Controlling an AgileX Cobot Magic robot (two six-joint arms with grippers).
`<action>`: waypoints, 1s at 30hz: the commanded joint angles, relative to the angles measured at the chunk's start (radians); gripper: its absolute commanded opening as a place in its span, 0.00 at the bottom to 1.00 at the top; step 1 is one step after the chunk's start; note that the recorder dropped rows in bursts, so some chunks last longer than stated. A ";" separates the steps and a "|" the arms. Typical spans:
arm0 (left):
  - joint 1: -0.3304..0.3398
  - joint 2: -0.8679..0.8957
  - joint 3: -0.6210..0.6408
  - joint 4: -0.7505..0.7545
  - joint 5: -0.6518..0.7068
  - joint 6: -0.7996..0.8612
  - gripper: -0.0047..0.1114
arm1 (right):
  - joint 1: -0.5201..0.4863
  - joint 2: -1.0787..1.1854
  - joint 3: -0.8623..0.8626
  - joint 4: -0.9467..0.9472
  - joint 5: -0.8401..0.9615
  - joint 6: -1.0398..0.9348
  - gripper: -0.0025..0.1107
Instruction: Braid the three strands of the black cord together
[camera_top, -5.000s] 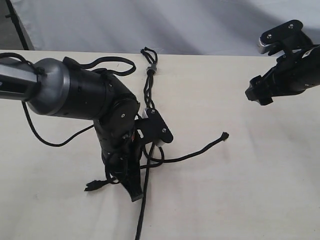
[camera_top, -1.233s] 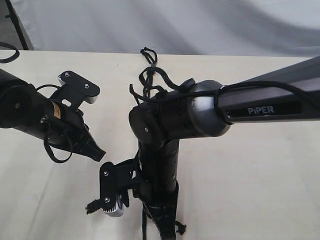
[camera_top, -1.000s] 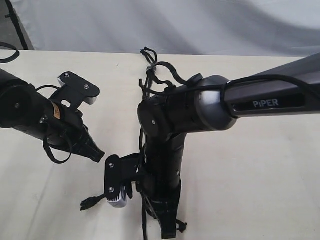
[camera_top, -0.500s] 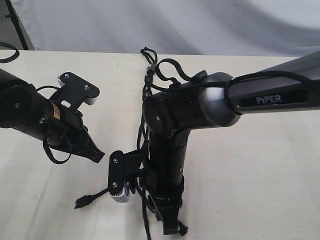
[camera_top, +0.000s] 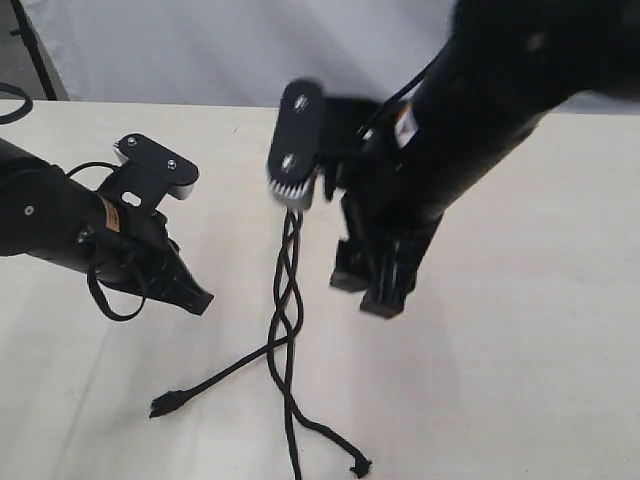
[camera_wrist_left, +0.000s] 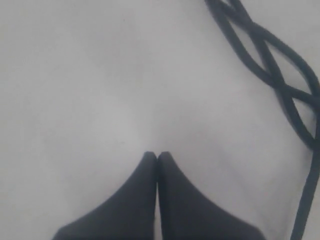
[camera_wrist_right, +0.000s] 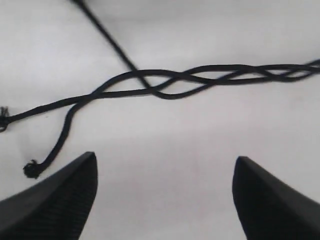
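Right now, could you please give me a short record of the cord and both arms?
black cord: lying on the table, upper part loosely braided
loose strands: three, fanning apart below the braid
left fingers: shut, empty, beside the cord
right fingers: open, empty, clear of the cord

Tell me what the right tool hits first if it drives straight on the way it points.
Probably the bare table: the open right tool points down at it, and the black cord seems to lie clear of that line. Depth is unclear.
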 joint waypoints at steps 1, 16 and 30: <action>0.001 -0.089 0.054 0.000 -0.079 -0.003 0.05 | -0.095 -0.172 0.006 -0.008 -0.039 0.114 0.65; 0.001 -0.565 0.342 -0.006 -0.523 -0.060 0.05 | -0.183 -0.368 0.116 -0.002 -0.269 0.232 0.65; 0.001 -0.844 0.349 -0.004 -0.519 -0.060 0.05 | -0.183 -0.368 0.116 -0.002 -0.269 0.232 0.65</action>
